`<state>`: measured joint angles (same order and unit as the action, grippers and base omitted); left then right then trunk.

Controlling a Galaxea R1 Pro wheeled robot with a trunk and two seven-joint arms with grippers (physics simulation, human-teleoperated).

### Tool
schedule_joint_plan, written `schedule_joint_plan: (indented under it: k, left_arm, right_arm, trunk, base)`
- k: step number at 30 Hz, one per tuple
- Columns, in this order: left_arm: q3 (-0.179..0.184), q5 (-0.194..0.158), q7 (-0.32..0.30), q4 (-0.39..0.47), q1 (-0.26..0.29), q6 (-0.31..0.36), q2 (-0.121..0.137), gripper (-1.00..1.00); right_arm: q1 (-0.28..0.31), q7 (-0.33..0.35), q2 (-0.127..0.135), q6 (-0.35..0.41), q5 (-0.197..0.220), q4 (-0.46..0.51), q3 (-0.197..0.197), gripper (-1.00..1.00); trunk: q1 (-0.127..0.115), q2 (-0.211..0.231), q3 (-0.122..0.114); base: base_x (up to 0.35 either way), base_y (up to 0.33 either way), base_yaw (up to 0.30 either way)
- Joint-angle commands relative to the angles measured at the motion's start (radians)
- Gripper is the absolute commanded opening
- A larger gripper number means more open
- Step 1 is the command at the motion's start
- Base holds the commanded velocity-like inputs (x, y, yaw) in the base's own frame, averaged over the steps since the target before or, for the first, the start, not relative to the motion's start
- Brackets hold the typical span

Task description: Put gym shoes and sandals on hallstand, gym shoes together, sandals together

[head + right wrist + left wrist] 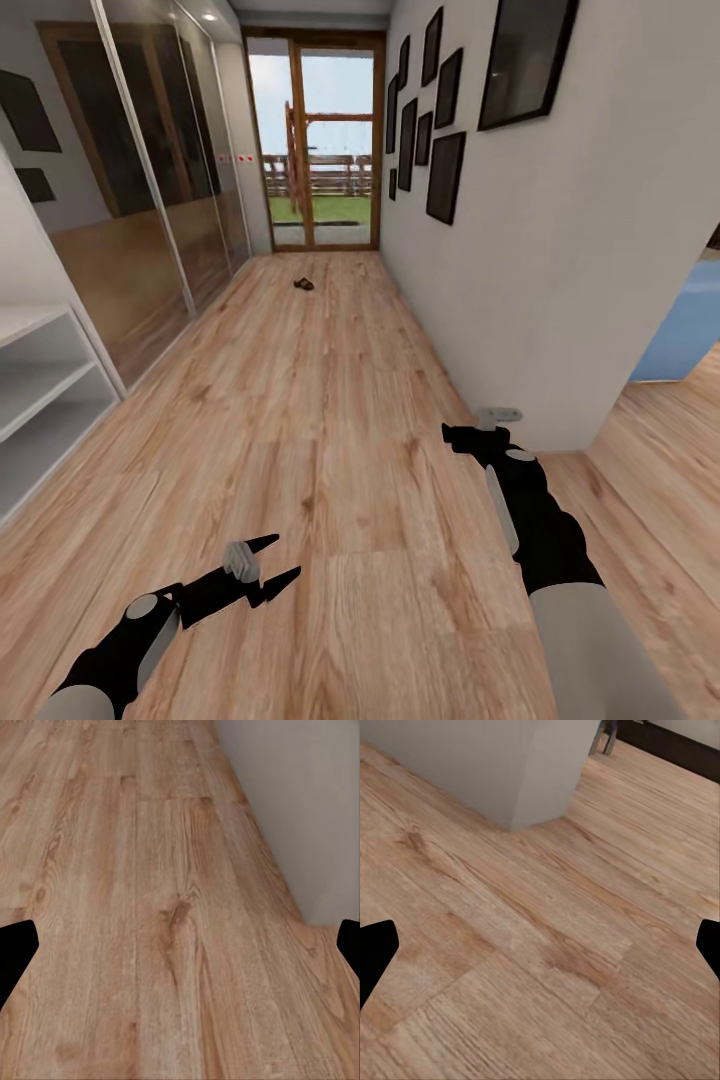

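Far down the corridor floor (pixel 330 400), a small dark brown thing (pixel 303 284) lies near the glass door. It looks like a sandal but is too small to make out. The gym shoes are out of view. My left gripper (pixel 278 562) hangs open low over the planks, nothing between its fingers, and the left wrist view has its dark fingertips (pixel 375 952) spread wide over bare wood. My right gripper (pixel 458 438) hovers near the wall corner, also open and empty, its fingertips (pixel 15 952) far apart in the right wrist view.
A white open-shelf unit (pixel 40 385) stands at the left edge, cut off by the frame; I cannot tell if it is the hallstand. Mirrored sliding doors (pixel 150 200) line the left side. A white wall (pixel 520 260) with dark frames ends in a corner by my right arm.
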<state>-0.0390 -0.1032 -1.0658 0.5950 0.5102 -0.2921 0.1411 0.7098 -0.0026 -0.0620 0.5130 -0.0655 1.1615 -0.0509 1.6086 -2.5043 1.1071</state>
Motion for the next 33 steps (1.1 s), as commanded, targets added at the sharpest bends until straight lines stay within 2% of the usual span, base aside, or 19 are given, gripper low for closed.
schedule_joint_plan:
  k: [1,25,33]
  left_arm:
    - [-0.001,-0.001,-0.003,-0.001,0.001,-0.005,0.0,1.0]
    - [-0.001,-0.001,-0.003,-0.001,0.001,-0.005,0.0,1.0]
    - [-0.001,-0.001,-0.003,-0.001,0.001,-0.005,0.0,1.0]
  right_arm:
    - [0.0,0.001,-0.001,0.005,-0.007,0.001,-0.001,1.0]
    - [0.0,0.001,-0.001,0.005,-0.007,0.001,-0.001,1.0]
    - [0.0,0.001,-0.001,0.005,-0.007,0.001,-0.001,1.0]
  trunk:
    - [0.0,0.0,0.001]
    - [0.0,0.0,0.001]
    - [0.0,0.0,0.004]
  base:
    - [0.349,0.0,0.0]
    - [0.349,0.0,0.001]
    - [0.349,0.0,0.106]
